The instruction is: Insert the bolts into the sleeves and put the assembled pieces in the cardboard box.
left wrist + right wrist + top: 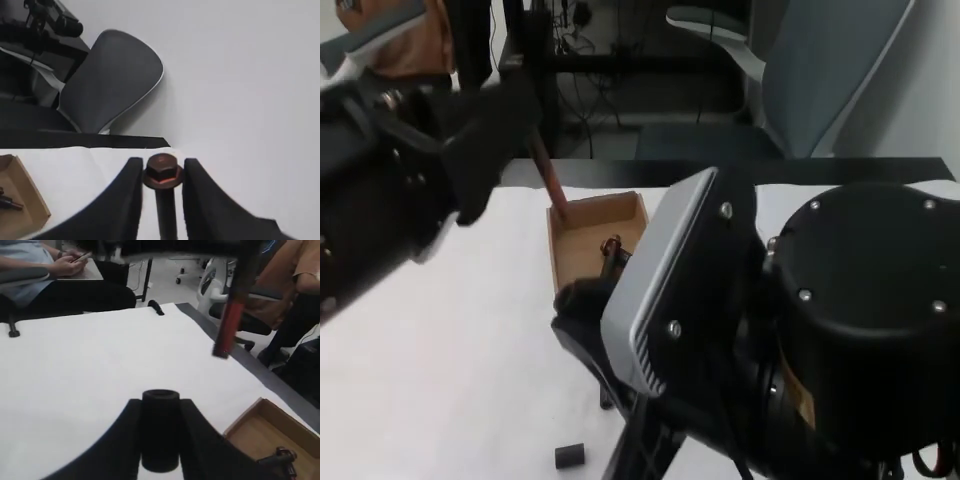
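My left gripper (162, 166) is shut on a bolt (163, 176) with a reddish hex flange head and a dark shaft. In the high view that bolt (549, 186) hangs tilted over the far left corner of the cardboard box (560, 262). My right gripper (160, 404) is shut on a black sleeve (160, 432), upright with its bore facing up, low over the white table. From the right wrist view the bolt (229, 325) hangs beyond the sleeve, apart from it. Two assembled pieces lie inside the box (250, 421).
A loose black sleeve (570, 456) lies on the white table near the front. Two small dark parts (156, 307) (12, 331) lie at the table's far side in the right wrist view. An office chair (107, 85) stands behind the bench. The right arm's body (840, 330) blocks the front right.
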